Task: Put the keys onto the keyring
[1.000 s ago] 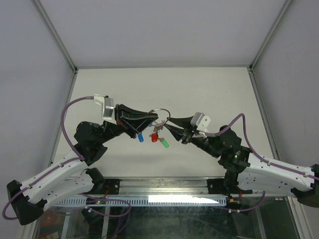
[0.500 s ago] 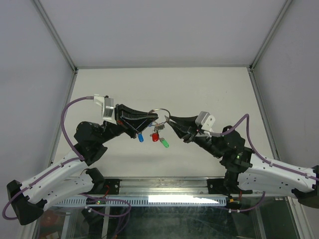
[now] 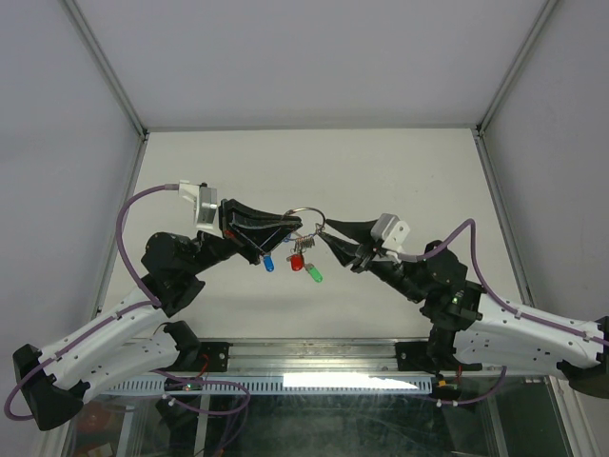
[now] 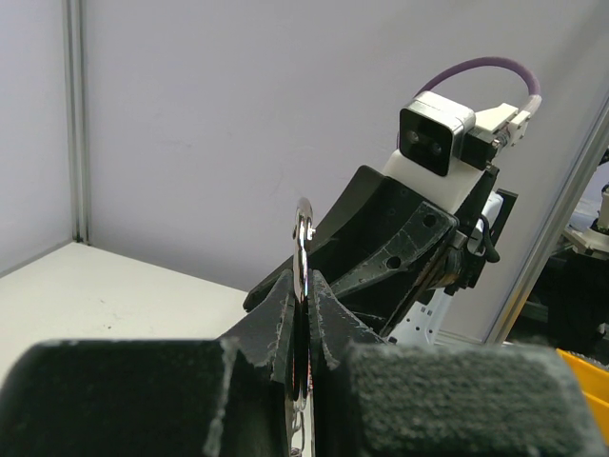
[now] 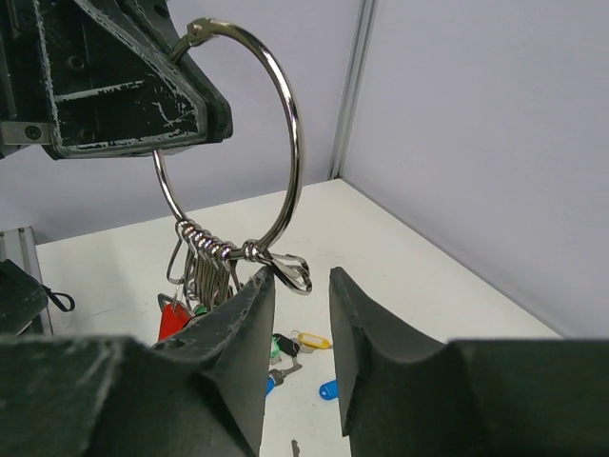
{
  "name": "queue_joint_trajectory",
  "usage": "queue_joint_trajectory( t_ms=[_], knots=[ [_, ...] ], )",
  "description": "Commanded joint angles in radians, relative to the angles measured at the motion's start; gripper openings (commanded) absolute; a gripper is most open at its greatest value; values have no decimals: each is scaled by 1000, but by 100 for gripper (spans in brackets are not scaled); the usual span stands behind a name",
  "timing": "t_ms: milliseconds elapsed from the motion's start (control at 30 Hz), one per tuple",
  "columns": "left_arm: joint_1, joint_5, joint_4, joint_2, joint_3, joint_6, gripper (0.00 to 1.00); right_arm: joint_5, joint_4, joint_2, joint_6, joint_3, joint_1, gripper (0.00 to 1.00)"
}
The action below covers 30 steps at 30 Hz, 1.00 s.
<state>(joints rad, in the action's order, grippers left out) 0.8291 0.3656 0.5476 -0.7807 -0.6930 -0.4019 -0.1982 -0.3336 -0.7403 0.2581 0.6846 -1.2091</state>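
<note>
The left fingers (image 4: 278,319) pinch the keyring (image 5: 296,143) upright, keys (image 3: 296,263) dangling downward; the right fingers (image 5: 238,333) stand slightly parted beside its loop.

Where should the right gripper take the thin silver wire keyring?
Pinch the keyring on the bare wire beside its small end loop, coming straight in from the open right gripper. The left gripper clamps the opposite arc, and bunched silver hooks crowd the wire beyond the loop.

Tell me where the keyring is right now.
Top view, over the table: the keyring is pinched in the left gripper, with the right gripper just to its right.
</note>
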Motion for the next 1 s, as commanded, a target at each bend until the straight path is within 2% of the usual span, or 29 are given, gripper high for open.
queue_joint_trajectory(
  t_ms=[0, 633, 967],
  knots=[
    [-10, -25, 53, 14, -17, 5, 0, -32, -10, 27, 19, 29, -6, 31],
    [-10, -20, 64, 0, -21, -1, 0, 1, -67, -27, 5, 41, -6, 31],
    [-10, -20, 68, -3, -17, -1, 0, 46, -127, -40, -13, 37, -7, 34]
  ],
)
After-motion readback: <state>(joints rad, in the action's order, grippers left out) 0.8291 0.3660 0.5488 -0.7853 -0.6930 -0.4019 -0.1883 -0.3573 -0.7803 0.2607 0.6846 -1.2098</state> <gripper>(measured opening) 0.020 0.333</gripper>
